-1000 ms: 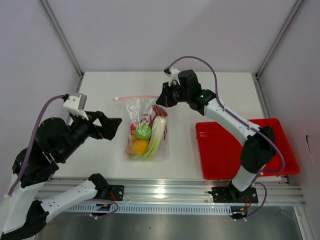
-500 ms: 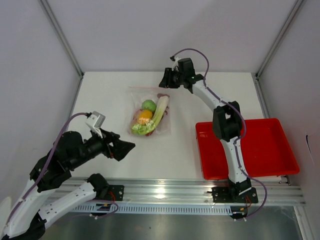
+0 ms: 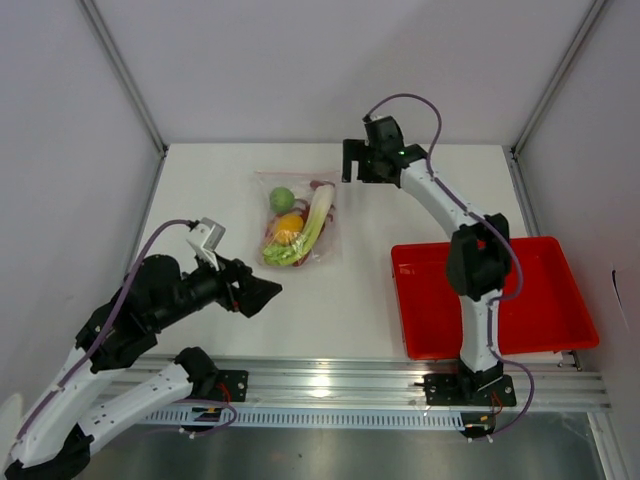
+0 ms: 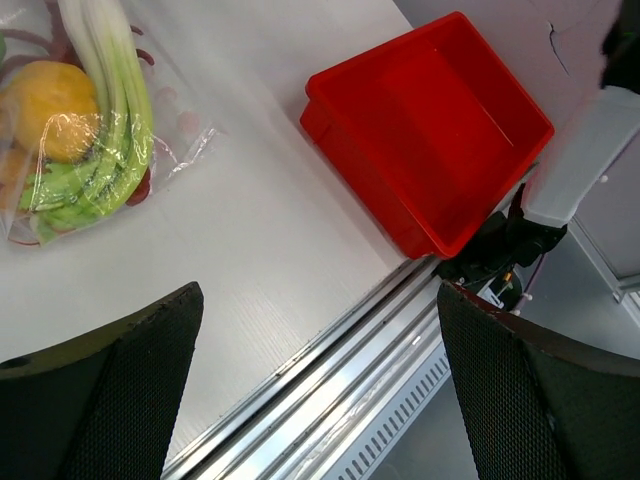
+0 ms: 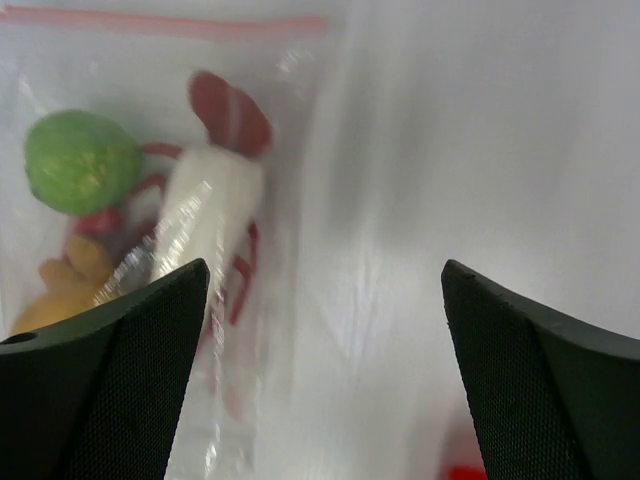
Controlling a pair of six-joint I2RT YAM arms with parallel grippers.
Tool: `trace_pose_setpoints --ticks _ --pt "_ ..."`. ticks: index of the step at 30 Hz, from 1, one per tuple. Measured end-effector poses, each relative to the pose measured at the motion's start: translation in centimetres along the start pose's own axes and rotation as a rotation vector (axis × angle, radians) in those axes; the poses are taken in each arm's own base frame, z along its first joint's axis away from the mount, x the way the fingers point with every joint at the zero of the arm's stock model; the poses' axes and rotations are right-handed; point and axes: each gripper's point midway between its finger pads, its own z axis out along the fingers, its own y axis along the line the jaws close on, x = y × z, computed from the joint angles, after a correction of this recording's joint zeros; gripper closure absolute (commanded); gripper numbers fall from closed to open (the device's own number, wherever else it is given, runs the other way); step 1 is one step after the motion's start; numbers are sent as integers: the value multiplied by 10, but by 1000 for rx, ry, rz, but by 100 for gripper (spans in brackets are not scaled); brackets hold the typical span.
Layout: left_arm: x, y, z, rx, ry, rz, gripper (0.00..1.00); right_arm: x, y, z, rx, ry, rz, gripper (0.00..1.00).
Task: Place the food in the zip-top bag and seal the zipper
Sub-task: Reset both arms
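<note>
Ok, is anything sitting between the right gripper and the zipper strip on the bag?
Nothing visible. The right gripper hangs open beside the far right corner of the zip-top bag, and the zipper runs uncovered along the bag's far edge, with only bare table between. The food lies inside the bag.

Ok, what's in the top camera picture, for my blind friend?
A zip-top bag of toy food lies on the table. The right gripper hovers by its far corner, the left gripper nearer the front; a red tray sits at right.

no readable text; red marks (image 4: 187,124) on the zip-top bag (image 4: 178,140) seem illegible.
</note>
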Motion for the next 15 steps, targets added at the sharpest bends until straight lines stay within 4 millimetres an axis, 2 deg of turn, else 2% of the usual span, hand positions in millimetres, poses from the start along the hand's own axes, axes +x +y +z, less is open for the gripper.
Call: trace_pose_setpoints --ticks 1,3,5,7,9,13,15 --pt "0 0 3 1 5 0 0 4 -5 -11 22 6 0 1" --pt "0 -2 9 6 12 -8 1 12 -19 -45 69 -19 12 1" --pt "3 -2 14 10 24 -17 1 35 -34 -85 122 -25 21 1" --pt "7 0 21 7 33 -26 0 56 -39 -117 147 -48 17 1" --pt "11 2 26 3 39 -38 1 79 -31 -140 131 -53 -3 1" --pt "23 8 36 -7 53 -65 1 129 11 -177 13 -66 -89 1" --pt "29 11 41 -14 61 -75 0 147 30 -196 -44 -88 -124 1"
